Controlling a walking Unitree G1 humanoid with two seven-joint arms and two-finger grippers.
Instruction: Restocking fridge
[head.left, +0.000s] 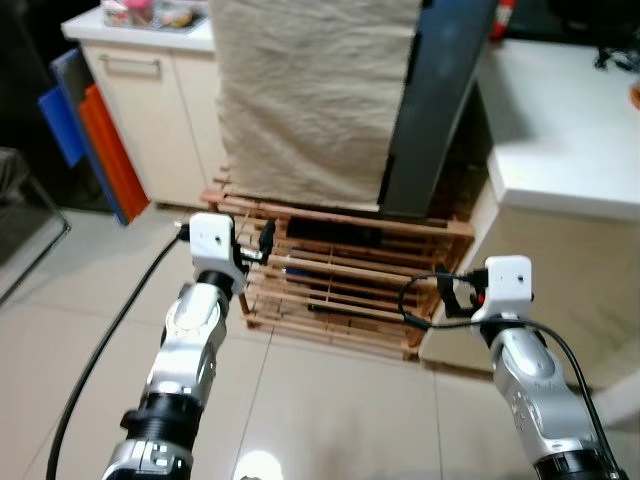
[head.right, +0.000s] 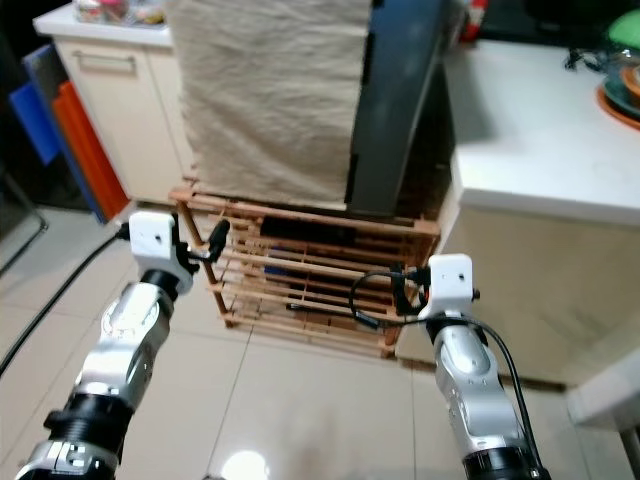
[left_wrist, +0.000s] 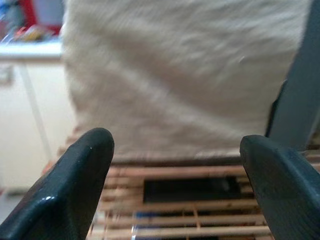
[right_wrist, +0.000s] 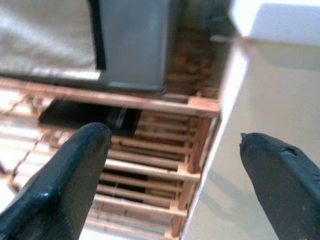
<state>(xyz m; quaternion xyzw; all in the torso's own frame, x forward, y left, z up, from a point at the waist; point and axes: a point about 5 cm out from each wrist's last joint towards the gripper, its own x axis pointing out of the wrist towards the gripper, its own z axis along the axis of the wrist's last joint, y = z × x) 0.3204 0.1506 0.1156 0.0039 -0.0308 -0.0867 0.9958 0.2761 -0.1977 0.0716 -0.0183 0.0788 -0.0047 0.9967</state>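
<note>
Cloth-draped fridge (head.left: 330, 90) on slatted crate (head.left: 340, 275); counter (head.left: 570, 130) to its right

A wooden slatted crate (head.left: 350, 285) sits beside a white counter (head.left: 560, 130) on tiles.

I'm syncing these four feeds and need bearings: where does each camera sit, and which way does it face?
Left eye, head: looks down at the slatted wooden crate under a beige cloth-covered box; both silver arms show.
Right eye, head: same scene; white counter.
Left wrist: between open left gripper fingers, facing cloth and crate.
Right wrist: between open right gripper fingers, facing crate corner and counter.
All share the crate.
</note>
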